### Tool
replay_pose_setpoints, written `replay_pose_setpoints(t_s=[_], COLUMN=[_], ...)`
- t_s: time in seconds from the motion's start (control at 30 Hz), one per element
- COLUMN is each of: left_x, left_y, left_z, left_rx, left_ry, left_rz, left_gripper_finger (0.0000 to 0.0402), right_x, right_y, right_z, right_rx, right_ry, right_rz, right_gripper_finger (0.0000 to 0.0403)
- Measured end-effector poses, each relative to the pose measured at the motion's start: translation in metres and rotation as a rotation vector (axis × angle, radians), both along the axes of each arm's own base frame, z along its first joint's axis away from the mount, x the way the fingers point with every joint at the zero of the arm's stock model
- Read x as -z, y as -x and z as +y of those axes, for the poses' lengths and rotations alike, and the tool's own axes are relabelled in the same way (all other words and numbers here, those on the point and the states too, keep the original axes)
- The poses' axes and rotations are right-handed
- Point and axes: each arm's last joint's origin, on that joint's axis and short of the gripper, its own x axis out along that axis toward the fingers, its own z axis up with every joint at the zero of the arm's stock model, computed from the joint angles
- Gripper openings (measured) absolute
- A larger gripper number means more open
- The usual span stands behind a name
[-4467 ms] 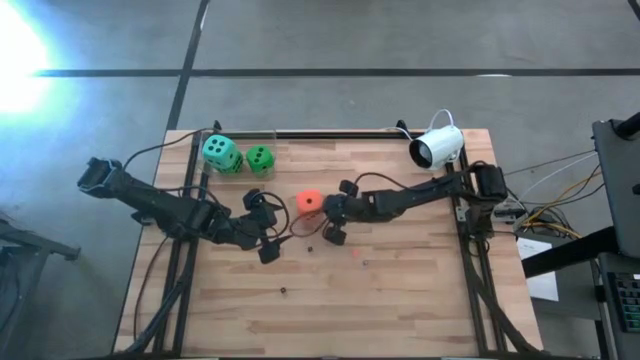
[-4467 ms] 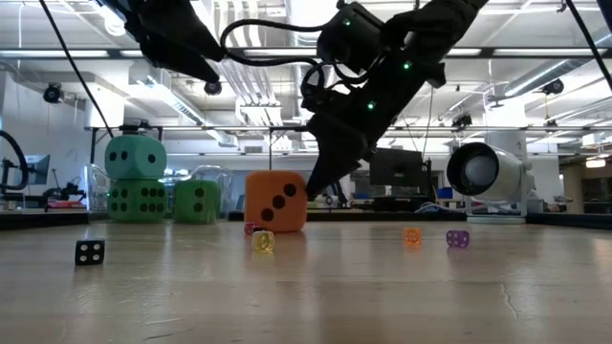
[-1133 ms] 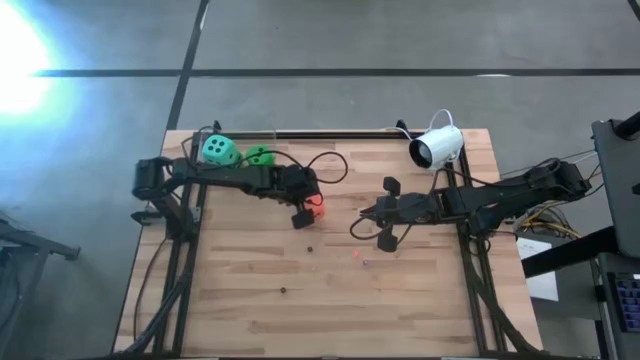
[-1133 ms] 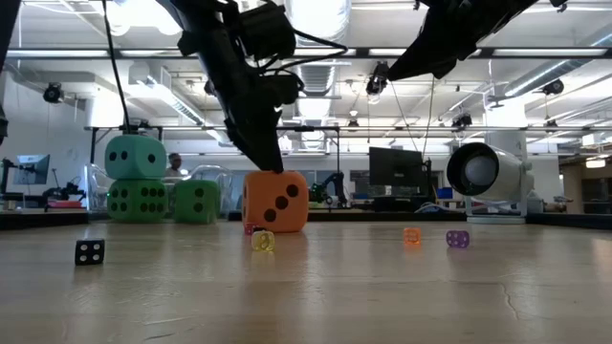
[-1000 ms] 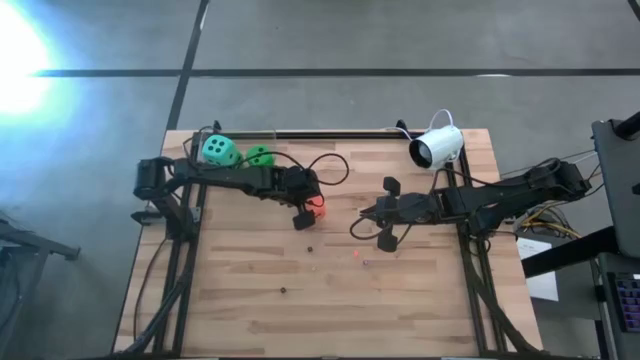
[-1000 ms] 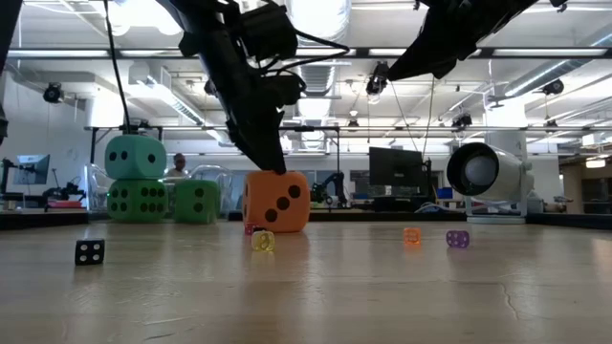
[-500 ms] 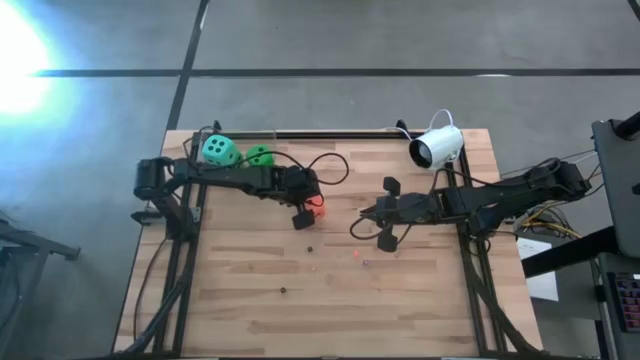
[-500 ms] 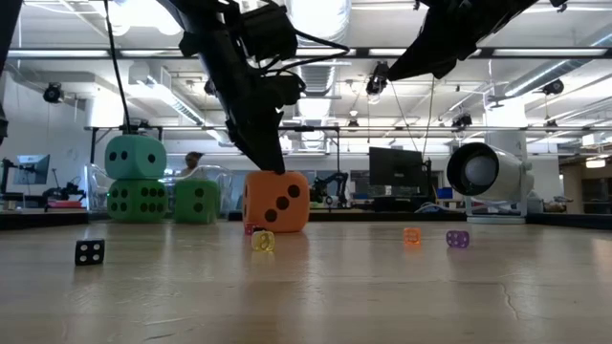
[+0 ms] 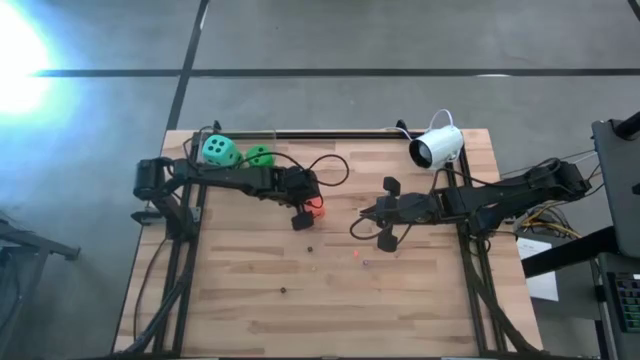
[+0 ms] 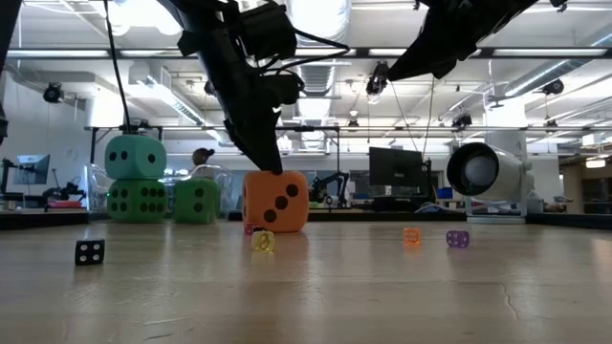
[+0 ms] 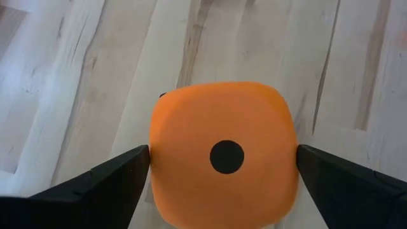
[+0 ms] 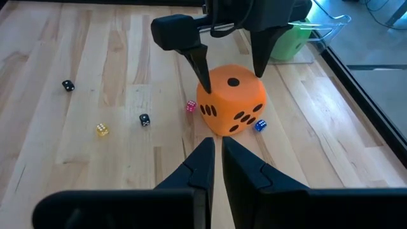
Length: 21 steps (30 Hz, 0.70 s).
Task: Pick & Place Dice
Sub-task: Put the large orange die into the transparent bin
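- Straddling the orange-red die [image 9: 315, 205], the left gripper [image 11: 222, 166] has its fingers [image 11: 102, 181] spread, one at each side face.
- The die rests on the wooden surface [image 9: 400, 290].
- Right gripper [image 12: 214, 159], fingers pressed together and empty, hangs near the die.
- Teal die [image 10: 135, 158] sits atop a green die [image 10: 137, 199] beyond the orange-red one.

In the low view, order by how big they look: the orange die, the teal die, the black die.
1. orange die
2. teal die, slightly smaller but farther away, so unsure
3. black die, far smallest though nearest
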Motion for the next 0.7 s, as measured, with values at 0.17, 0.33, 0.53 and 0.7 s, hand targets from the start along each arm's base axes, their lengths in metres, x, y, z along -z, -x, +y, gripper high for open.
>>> replay_pose_setpoints(t_s=[0.17,0.33,0.53,0.7], left_x=[0.0003,0.0006,0.0013,0.0040], left_y=[0.0002,0.0003,0.0012,0.0018], left_z=[0.0000,-0.0001,0.0001,0.0007], left_rx=[0.009,0.039,0.059,0.052], left_ry=[-0.005,-0.019,-0.048,-0.079], left_rz=[0.005,0.014,0.034,0.056], left_gripper_finger=[0.0399,0.0399,0.0399,0.0399], right_x=[0.0002,0.0002,0.0002,0.0002], right_y=[0.0000,0.0000,0.0000,0.0000], right_z=[0.0000,0.0000,0.0001,0.0000], right_rx=[0.000,0.000,0.000,0.000], right_ry=[0.000,0.000,0.000,0.000], right_rz=[0.001,0.001,0.001,0.001], right_gripper_finger=[0.0027,0.0027,0.0027,0.0027])
